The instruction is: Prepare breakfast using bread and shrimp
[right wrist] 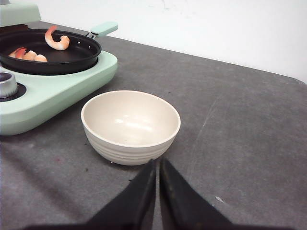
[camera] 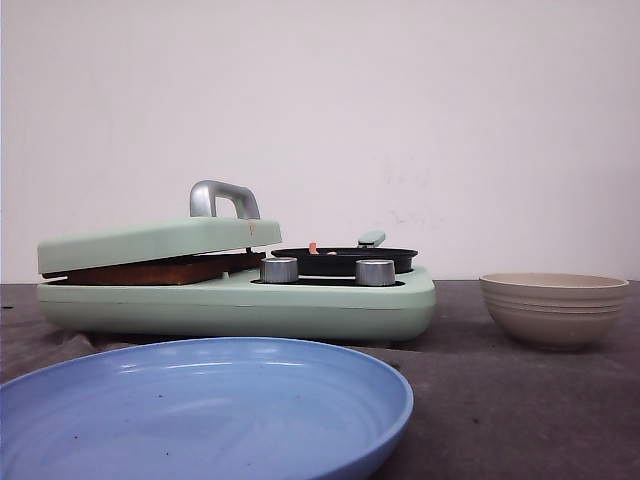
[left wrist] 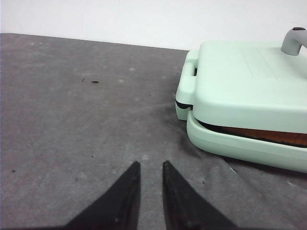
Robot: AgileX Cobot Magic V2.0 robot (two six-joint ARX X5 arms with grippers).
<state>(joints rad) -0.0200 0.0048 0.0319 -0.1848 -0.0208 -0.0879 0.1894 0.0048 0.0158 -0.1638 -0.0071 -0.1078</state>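
Observation:
The bread (camera: 160,270) shows only as a brown crust edge, pinched between the mint-green lid (camera: 150,243) and the base of the breakfast maker (camera: 300,305); the left wrist view has the same crust (left wrist: 268,135) under the lid (left wrist: 249,81). Several pink-orange shrimp (right wrist: 57,42) lie in the black pan (right wrist: 72,61); one of them (camera: 313,247) peeks over the pan rim. My left gripper (left wrist: 151,165) hovers over bare table beside the maker, slightly open and empty. My right gripper (right wrist: 157,162) is shut and empty, just short of the beige bowl (right wrist: 130,125).
A blue plate (camera: 200,410) lies at the table's front left. The empty beige bowl (camera: 553,308) stands right of the maker. Two silver knobs (camera: 279,269) (camera: 375,272) sit on the base, the lid has a grey handle (camera: 222,198), and the pan's mint handle (camera: 371,238) points back.

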